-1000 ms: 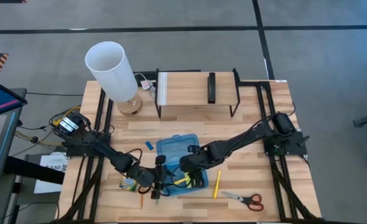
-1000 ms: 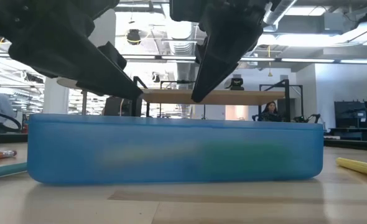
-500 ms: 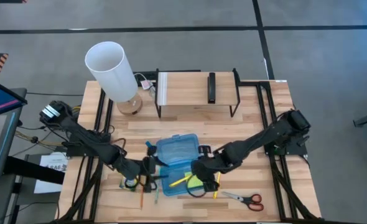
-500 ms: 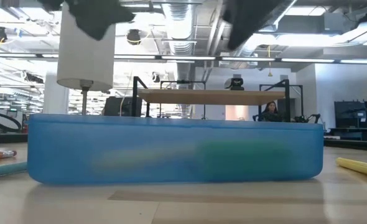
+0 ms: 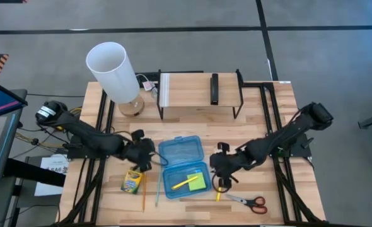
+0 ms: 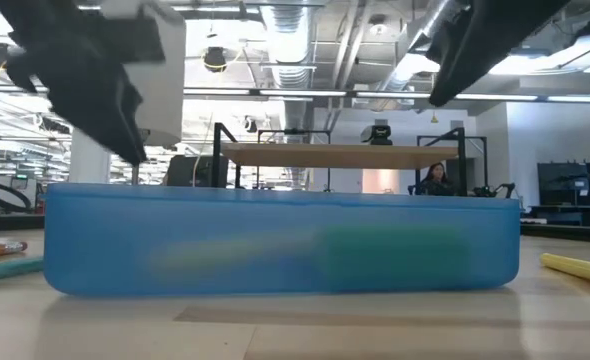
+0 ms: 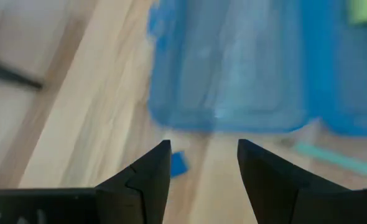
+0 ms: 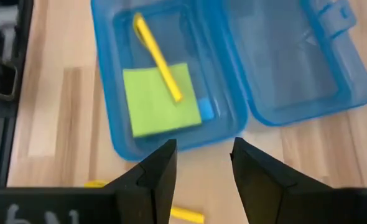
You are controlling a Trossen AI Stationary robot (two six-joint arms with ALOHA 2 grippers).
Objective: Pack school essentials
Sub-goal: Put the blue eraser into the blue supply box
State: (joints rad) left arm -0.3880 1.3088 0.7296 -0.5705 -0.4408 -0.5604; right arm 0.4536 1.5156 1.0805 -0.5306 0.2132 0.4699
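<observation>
Wooden slats of the table (image 5: 261,107) carry the open blue case (image 5: 183,166), with a lime-green sticky-note pad (image 8: 160,98) and a yellow pencil (image 8: 157,57) in its tray. Just beyond the empty, parted right gripper (image 8: 202,167) lies that tray. Beside the case's lid hangs the left gripper (image 7: 203,165), parted and empty, near what looks like the tiny blue eraser (image 7: 178,163). Red-handled scissors (image 5: 248,201) lie near the right gripper.
</observation>
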